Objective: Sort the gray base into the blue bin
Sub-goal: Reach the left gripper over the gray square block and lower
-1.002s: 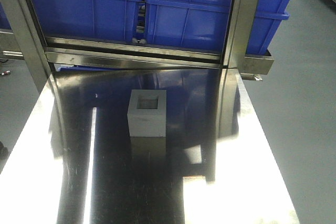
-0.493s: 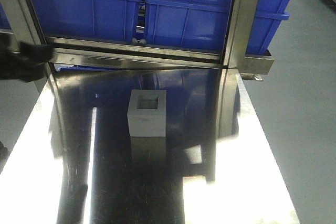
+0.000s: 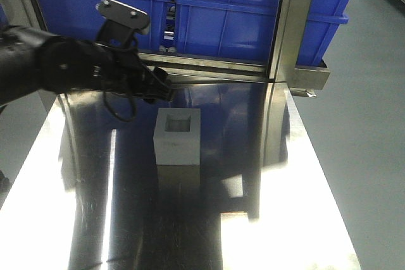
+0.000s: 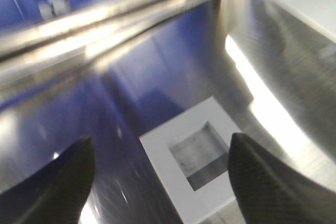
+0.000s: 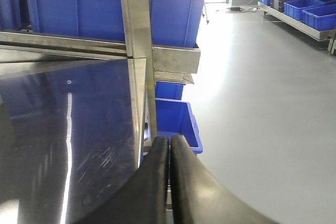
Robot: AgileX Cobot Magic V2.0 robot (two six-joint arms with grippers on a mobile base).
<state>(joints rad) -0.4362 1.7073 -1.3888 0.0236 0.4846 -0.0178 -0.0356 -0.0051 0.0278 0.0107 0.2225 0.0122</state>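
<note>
A gray block (image 3: 178, 136) is seen standing in the middle of the shiny tabletop (image 3: 291, 207), with its square dent turned up. The left hand (image 3: 162, 90) is held just beside the block, at about 11 o'clock from it, not touching it, and its fingers are spread apart. The right hand (image 5: 169, 148) is pressed together on nothing. A blue bin (image 3: 228, 26) is seen at 12 o'clock, on a rack past the tabletop

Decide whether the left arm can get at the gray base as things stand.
Probably yes. The left gripper hangs open close above the gray base, fingers apart, and nothing on the steel table stands between them.
</note>
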